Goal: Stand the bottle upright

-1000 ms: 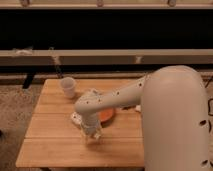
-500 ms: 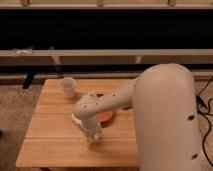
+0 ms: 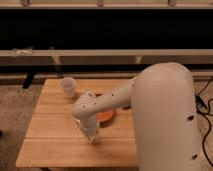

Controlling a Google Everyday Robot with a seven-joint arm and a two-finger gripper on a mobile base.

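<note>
The gripper [image 3: 91, 135] points down onto the wooden bench [image 3: 50, 147], near the middle and slightly toward the front edge. It is nearly closed, but whether it is holding something cannot be told. The bottle cannot be made out near it. An orange bowl [image 3: 107, 116] sits just behind, partly covered by the arm [image 3: 107, 100]. A white cup [image 3: 68, 87] stands upright toward the back left corner.

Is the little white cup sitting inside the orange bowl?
No, the white cup stands by itself on the table, apart from the orange bowl, and the gripper hangs low over the table beside that bowl.
</note>
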